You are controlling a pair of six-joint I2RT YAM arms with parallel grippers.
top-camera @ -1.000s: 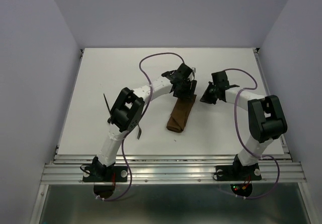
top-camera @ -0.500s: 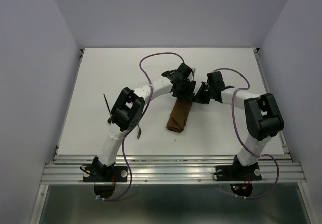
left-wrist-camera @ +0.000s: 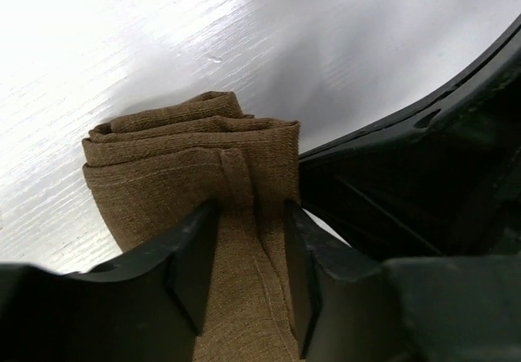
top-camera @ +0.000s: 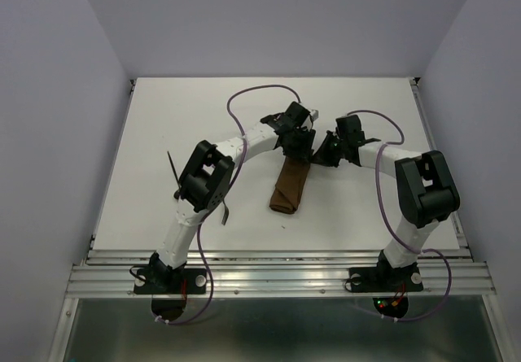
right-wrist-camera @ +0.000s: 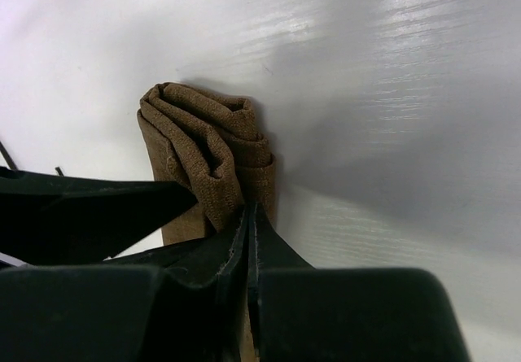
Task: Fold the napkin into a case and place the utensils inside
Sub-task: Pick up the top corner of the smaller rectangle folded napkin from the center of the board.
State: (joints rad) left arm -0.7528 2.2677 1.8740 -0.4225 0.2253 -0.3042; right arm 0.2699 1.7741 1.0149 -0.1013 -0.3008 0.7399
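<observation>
You have the long utensil point(top-camera: 172, 169) lying on the bench point(top-camera: 366, 110) well to the left of the case point(top-camera: 291, 187). It is a thin dark line pointing roughly away from the arm bases. The short utensil point(top-camera: 225, 213) lies closer to the case, off the left of its near end and apart from it. Your left arm point(top-camera: 203, 176) hides part of it.

The case is a narrow brown folded strip near the middle of the bench. It runs away from you and leans slightly right at its far end. Neither utensil is in it or touching it.

Your left fingers point(top-camera: 298, 152) are down on the far end of the case. In the left wrist view they point(left-wrist-camera: 191, 256) stand apart, one on each side of a lengthwise band of cloth that fills the gap between them. More cloth shows outside the left finger. You cannot tell from this whether they are pinching the band or only resting against it. Beyond the tips, the end of the case point(left-wrist-camera: 187, 130) shows several stacked layers.

Just right of the case's far end, your right fingers point(top-camera: 326, 157) come in from the side, close to the left fingers. In the right wrist view they point(right-wrist-camera: 236, 252) are closed tight together, leaving only a thin slit. Their tips are against the right edge of the case point(right-wrist-camera: 203, 134), whose end looks bunched into loose folds.
</observation>
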